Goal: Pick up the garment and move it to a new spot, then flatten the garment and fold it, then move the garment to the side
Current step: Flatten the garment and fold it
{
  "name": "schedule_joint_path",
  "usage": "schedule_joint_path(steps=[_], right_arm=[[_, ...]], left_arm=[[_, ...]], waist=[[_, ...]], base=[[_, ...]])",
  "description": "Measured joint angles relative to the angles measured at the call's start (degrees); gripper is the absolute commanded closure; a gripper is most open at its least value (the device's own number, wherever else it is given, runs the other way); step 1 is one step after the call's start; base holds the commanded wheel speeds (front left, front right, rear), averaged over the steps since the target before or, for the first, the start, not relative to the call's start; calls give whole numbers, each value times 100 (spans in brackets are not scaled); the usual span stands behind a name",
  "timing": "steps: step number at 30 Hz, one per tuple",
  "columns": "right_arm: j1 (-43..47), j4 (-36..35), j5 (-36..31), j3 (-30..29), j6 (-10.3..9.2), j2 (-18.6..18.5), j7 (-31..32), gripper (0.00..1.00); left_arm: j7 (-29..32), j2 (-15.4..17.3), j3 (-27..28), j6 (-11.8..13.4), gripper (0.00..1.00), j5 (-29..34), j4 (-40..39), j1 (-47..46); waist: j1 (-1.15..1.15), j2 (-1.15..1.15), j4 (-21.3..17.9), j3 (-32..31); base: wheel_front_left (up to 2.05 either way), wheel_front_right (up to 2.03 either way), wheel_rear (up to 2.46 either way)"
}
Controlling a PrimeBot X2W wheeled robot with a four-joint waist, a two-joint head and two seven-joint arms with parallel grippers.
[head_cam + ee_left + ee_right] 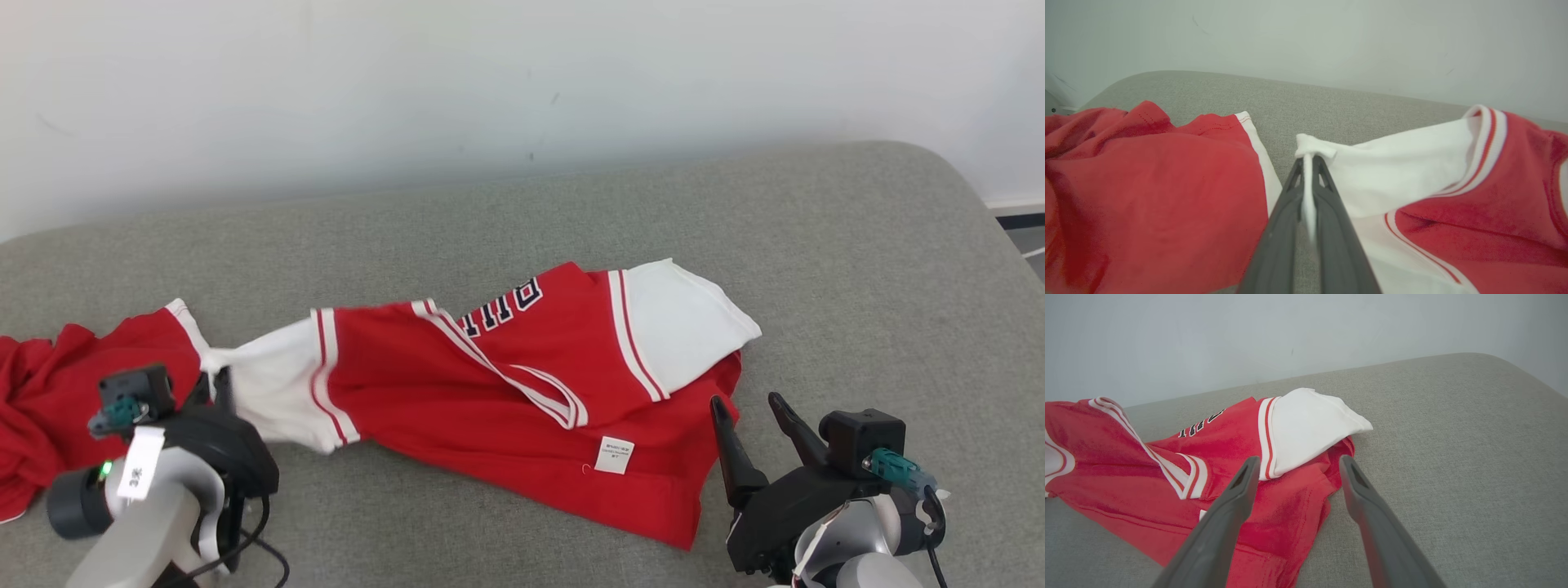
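A grey upholstered surface (857, 269) with a woven texture and a rounded far right corner stretches across the head view. A red garment (457, 384) with white short sleeves lies crumpled on it, spread from left of centre towards the right. One white sleeve (686, 327) is folded over the red cloth at the right end. Dark lettering (502, 309) shows near the far edge, and a small white label (614, 455) faces up near the front hem. At the far left rests a rumpled red heap (49, 400) edged with a white stripe; whether it joins the garment cannot be told.
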Motion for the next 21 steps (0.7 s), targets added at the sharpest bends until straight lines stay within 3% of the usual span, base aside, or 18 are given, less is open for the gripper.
schedule_joint_path(steps=[13,21], right_arm=[[79,-83,-40,23,0,-34,102,0],[233,-170,-38,-179,-3,-114,40,0]], left_arm=[[-49,80,31,23,0,-15,-126,786],[-59,214,70,23,0,481,-1602,1066]], waist=[[0,0,71,-194],[0,0,215,-335]], base=[[0,0,0],[0,0,0]])
